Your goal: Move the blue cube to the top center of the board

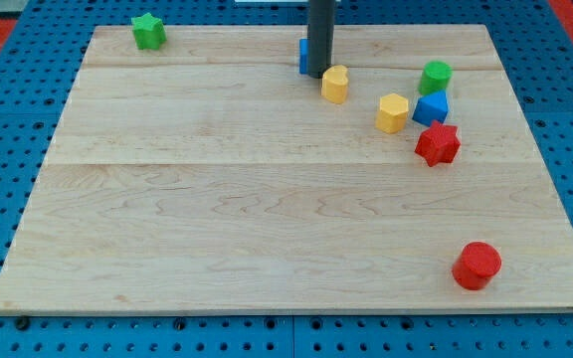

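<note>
A blue block [303,57], cube-like, sits near the top centre of the wooden board [217,209], mostly hidden behind my dark rod. My tip [319,76] rests at that block's lower right edge, touching or nearly touching it. A yellow block [335,85] lies just to the right of and below the tip. A second blue block [431,107], of unclear shape, sits at the upper right.
A green star [148,31] is at the top left corner. At the upper right are a green cylinder [435,76], a yellow hexagon [392,112] and a red star [437,144], clustered around the second blue block. A red cylinder [477,266] is at the lower right.
</note>
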You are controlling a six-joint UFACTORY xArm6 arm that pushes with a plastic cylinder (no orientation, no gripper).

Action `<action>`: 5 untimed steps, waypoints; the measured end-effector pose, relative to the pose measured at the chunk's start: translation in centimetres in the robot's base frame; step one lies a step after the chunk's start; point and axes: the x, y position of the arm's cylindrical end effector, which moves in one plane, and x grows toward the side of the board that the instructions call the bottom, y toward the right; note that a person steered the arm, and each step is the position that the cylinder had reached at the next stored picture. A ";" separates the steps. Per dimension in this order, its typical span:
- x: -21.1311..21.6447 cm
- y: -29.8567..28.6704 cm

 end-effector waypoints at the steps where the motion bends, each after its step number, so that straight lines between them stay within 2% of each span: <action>1: -4.0 -3.0; 2: -3.5 1.2; 3: -5.6 5.1; 4: -6.6 -0.5; 5: -6.4 -2.3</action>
